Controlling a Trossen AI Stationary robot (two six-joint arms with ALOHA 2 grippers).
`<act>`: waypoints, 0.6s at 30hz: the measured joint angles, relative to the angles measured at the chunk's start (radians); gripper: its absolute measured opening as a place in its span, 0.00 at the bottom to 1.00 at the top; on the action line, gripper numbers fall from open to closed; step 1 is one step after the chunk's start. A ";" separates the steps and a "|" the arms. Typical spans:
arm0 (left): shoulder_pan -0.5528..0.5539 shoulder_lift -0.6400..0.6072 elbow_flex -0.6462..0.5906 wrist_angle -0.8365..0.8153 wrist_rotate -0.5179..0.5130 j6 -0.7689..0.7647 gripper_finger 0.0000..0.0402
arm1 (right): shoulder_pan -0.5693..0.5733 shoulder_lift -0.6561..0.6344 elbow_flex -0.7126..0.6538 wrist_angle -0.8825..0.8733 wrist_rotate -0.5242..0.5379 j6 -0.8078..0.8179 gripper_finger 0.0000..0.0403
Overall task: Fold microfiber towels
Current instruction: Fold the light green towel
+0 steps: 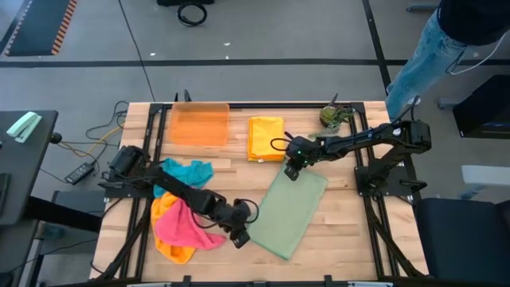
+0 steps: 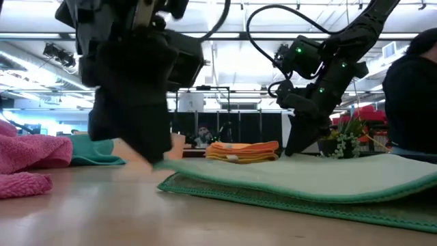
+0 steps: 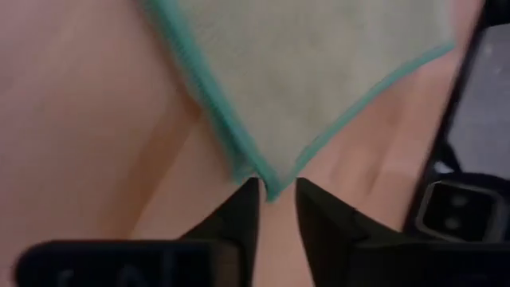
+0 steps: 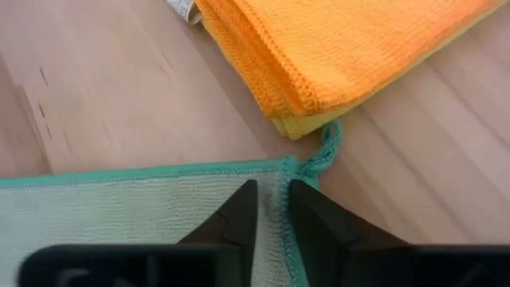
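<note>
A sage green towel (image 1: pixel 296 211), doubled over, lies flat and slantwise on the table right of centre. My left gripper (image 1: pixel 239 237) stands at its near left corner (image 3: pixel 275 190), fingers slightly open, with the corner's tip in the gap. My right gripper (image 1: pixel 291 171) stands at the far left corner (image 4: pixel 296 167), also slightly open, astride the teal hem. A folded orange and yellow stack (image 1: pixel 265 137) lies just beyond that corner. Teal, orange and pink towels (image 1: pixel 185 215) are heaped at the left. My left gripper comes slanting down at the corner, one finger on either side of its tip; I cannot tell whether the fingers touch it. My right gripper slants down over the corner lying flat on the table; I cannot tell whether its fingertips (image 4: pixel 243 199) rest on the cloth.
A translucent orange tray (image 1: pixel 199 123) stands at the far left of the table, a small plant (image 1: pixel 333 117) at the far right. A person (image 1: pixel 446 40) stands beyond the far right corner. Bare wood shows along the near edge.
</note>
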 joint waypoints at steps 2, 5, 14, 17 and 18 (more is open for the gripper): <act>0.014 -0.003 0.000 -0.028 0.027 0.034 0.31 | -0.002 0.000 0.012 -0.021 0.000 -0.015 0.28; 0.040 -0.018 0.000 -0.049 0.061 0.080 0.39 | -0.010 -0.010 0.058 -0.110 -0.004 -0.018 0.37; 0.064 -0.100 0.002 0.032 -0.067 0.342 0.40 | 0.227 -0.181 0.136 -0.542 0.020 0.160 0.47; 0.054 -0.058 0.003 0.122 -0.089 0.437 0.30 | 0.435 -0.262 0.050 -0.513 0.138 0.335 0.46; 0.054 -0.043 0.000 0.125 -0.090 0.467 0.25 | 0.503 -0.284 0.018 -0.485 0.177 0.405 0.45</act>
